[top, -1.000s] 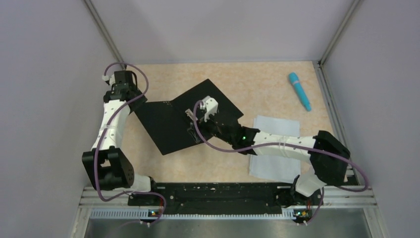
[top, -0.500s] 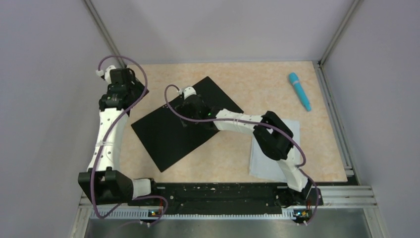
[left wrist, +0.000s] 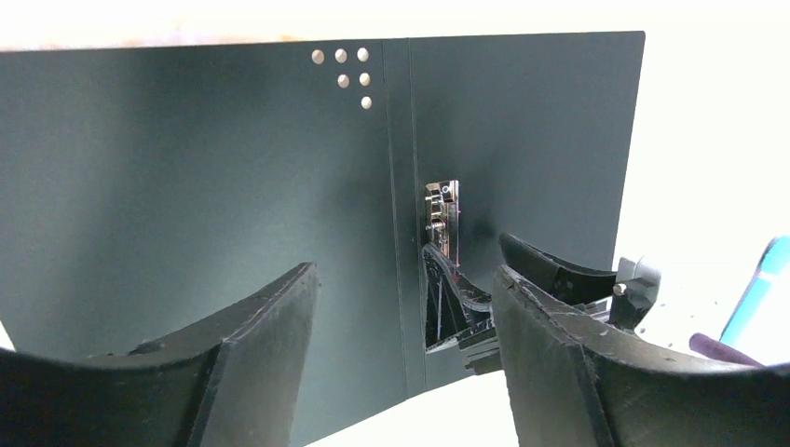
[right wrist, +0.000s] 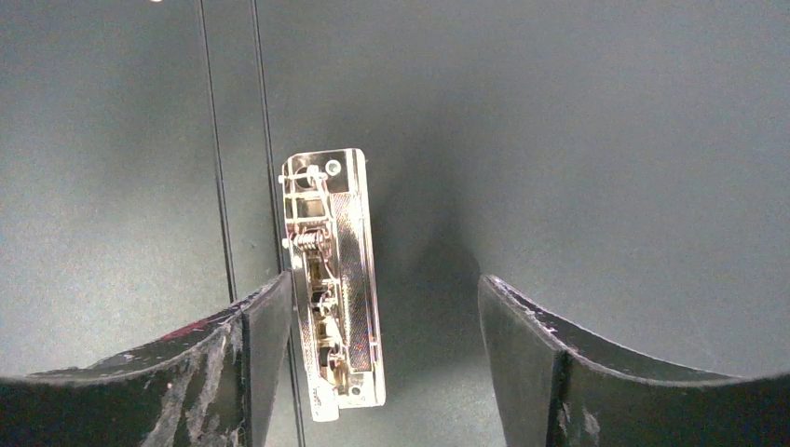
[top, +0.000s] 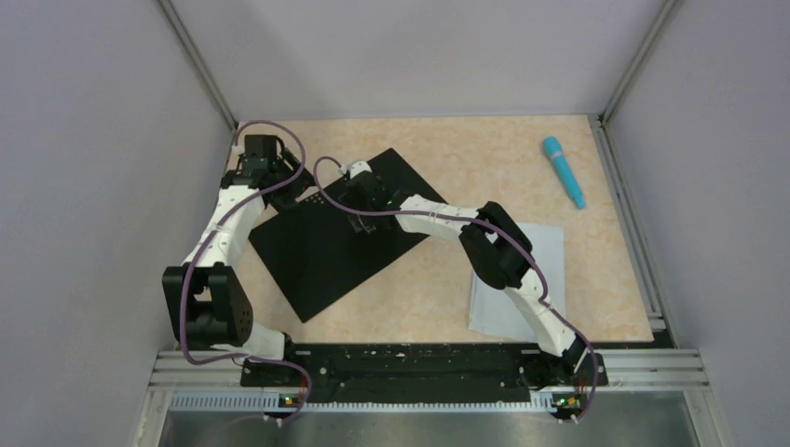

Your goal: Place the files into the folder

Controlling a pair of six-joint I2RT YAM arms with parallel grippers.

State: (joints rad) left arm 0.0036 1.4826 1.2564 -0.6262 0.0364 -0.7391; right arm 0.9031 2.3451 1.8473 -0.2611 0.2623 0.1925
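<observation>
Between the right gripper's [right wrist: 374, 298] fingers [right wrist: 205, 372], black plastic gone scuffed and chalky along the edges, the folder [right wrist: 578, 130] showed a smooth, matt black inside. The clip [right wrist: 332, 279] beside the left finger was bright, glossy metal. The left gripper's [left wrist: 402, 279] fingers [left wrist: 251, 345] looked smooth, dull black plastic

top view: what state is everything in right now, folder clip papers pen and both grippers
folder: open, lying flat, black inside up
metal clip: bare, no sheets under it
files: stacked flat on the table, outside the folder
blue pen: lying flat, untouched
left gripper: open, empty
right gripper: open, empty, over the metal clip
</observation>
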